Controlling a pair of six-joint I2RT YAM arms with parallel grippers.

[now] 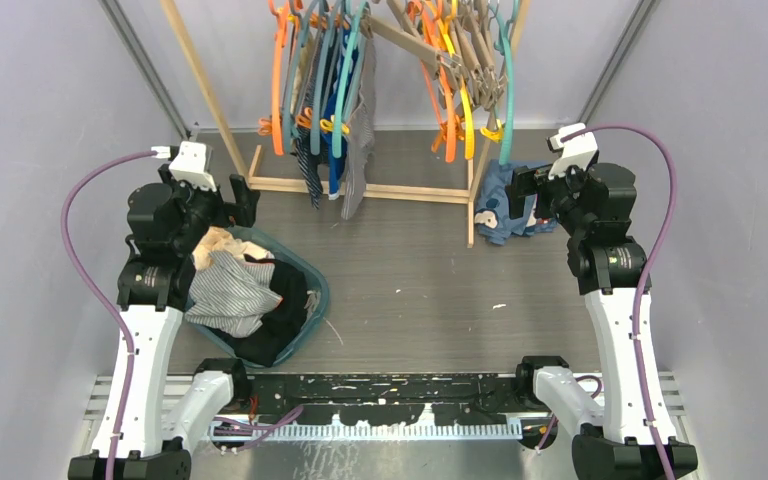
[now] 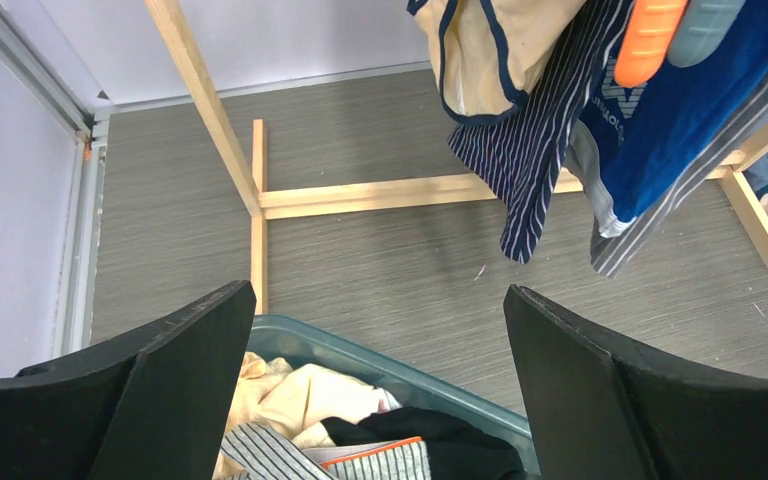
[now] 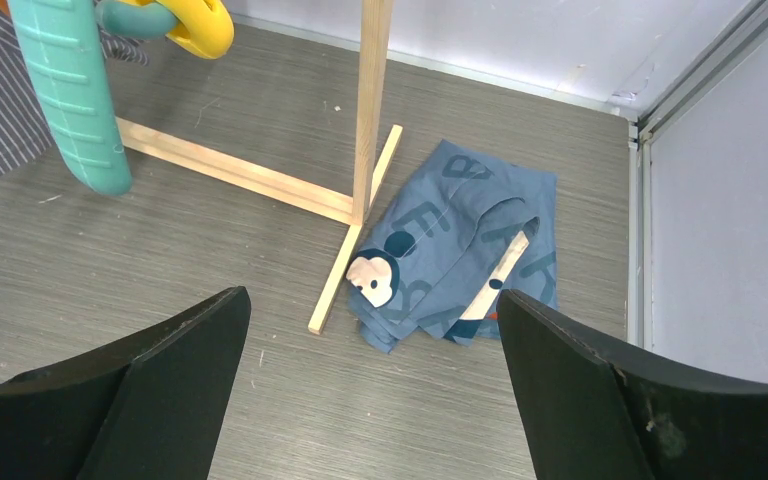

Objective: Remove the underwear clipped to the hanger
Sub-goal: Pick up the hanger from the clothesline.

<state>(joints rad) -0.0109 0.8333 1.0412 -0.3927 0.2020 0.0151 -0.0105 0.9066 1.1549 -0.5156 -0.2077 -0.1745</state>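
Top view, clock read from table centre. Wooden rack stands across 11 to 1 o'clock, hung with a crowd of plastic hangers, orange, teal and yellow. The underwear hangs in a bunch at the rack's left end, about 11 o'clock, its hems just above the rack's base rail. Left wrist view separates the pieces: a beige pair with navy trim at 12 o'clock, a navy pinstriped pair at 1 o'clock, a bright blue pair at 2 o'clock, and a grey pair dropping lowest beneath the blue. Which clips hold which piece, cannot tell. Left gripper sits at 9 o'clock, over the far rim of a teal basket, jaws spread wide with nothing between them; it stands apart from the hanging pieces. The basket holds a heap of clothes, striped grey, black and cream. Right gripper sits at 2 o'clock, jaws likewise wide apart and empty. In its wrist view a blue cartoon-face garment lies crumpled on the table against the rack's right foot, at 12 to 1 o'clock, with a teal hanger and a yellow clip at 10 to 11 o'clock.
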